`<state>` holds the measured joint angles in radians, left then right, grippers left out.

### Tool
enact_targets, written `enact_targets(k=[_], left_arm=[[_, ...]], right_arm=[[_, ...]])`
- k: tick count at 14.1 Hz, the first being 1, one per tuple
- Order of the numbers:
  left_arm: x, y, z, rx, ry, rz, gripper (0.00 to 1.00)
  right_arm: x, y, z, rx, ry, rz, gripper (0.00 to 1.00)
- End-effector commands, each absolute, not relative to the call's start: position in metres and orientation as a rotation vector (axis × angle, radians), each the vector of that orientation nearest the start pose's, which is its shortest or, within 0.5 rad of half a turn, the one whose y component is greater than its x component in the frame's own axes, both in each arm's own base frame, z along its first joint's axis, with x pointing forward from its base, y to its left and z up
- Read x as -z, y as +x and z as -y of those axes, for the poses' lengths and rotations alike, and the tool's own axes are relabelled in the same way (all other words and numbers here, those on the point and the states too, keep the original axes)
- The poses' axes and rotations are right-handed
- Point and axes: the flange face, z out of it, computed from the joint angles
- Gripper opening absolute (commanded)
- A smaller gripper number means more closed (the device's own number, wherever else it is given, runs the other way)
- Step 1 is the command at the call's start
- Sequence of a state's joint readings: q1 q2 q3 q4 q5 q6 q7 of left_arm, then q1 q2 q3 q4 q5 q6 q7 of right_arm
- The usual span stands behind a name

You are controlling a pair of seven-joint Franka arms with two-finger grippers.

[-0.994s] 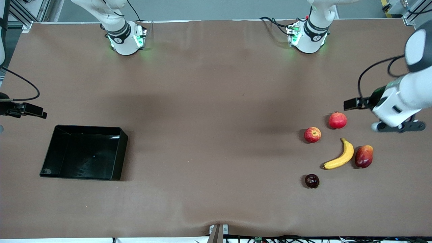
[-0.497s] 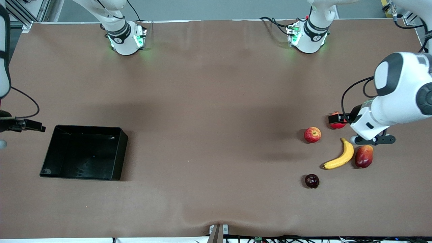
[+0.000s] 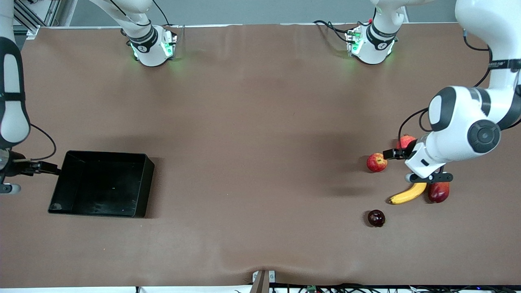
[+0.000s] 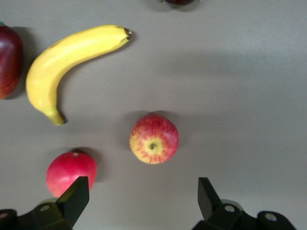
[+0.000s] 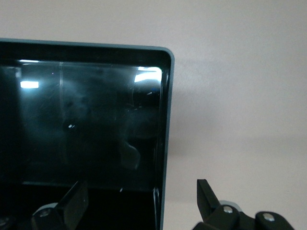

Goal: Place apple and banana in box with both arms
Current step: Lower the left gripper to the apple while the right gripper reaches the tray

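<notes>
The apple (image 3: 377, 162) (image 4: 154, 138), red with yellow streaks, lies on the brown table at the left arm's end. The curved yellow banana (image 3: 407, 194) (image 4: 62, 62) lies a little nearer the front camera. My left gripper (image 3: 429, 178) (image 4: 142, 194) hangs open and empty over the fruits, above the banana's upper end, and the apple sits just ahead of its fingers. The black box (image 3: 101, 183) (image 5: 165, 120) stands empty at the right arm's end. My right gripper (image 3: 40, 171) (image 5: 142, 196) is open and empty over the box's end wall near a corner.
A plain red fruit (image 3: 405, 141) (image 4: 71, 172) lies beside the apple, partly hidden by the left hand. An oblong red-orange fruit (image 3: 438, 192) (image 4: 9, 60) rests against the banana. A dark round fruit (image 3: 376, 218) lies nearest the front camera.
The left arm has come down over the fruits. The right gripper has moved nearer the front camera to the box's end. Both stayed open.
</notes>
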<state>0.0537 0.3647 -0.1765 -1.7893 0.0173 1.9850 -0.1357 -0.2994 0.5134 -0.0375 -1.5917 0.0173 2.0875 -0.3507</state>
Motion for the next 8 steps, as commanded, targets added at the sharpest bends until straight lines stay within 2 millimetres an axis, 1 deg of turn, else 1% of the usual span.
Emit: enact_targets(k=[1,4,6,8], left_arm=[[-0.330,0.624,0.075,-0.230,-3.141,-0.010,1.00],[-0.309,0.626,0.080,-0.213,-3.135,-0.037,1.00],[-0.297,0.622,0.080,-0.184,-3.140,-0.038,1.00],[-0.286,0.620,0.081,-0.149,-3.147,-0.043,1.00]], right_arm=[[-0.314,0.653,0.237,0.008,-3.136,0.014,1.00],[-0.280,0.653,0.246,-0.003,-3.130,-0.013,1.00],[-0.268,0.654,0.244,0.008,-3.099,-0.042,1.00],[-0.257,0.657,0.246,0.029,-3.106,-0.047,1.00]])
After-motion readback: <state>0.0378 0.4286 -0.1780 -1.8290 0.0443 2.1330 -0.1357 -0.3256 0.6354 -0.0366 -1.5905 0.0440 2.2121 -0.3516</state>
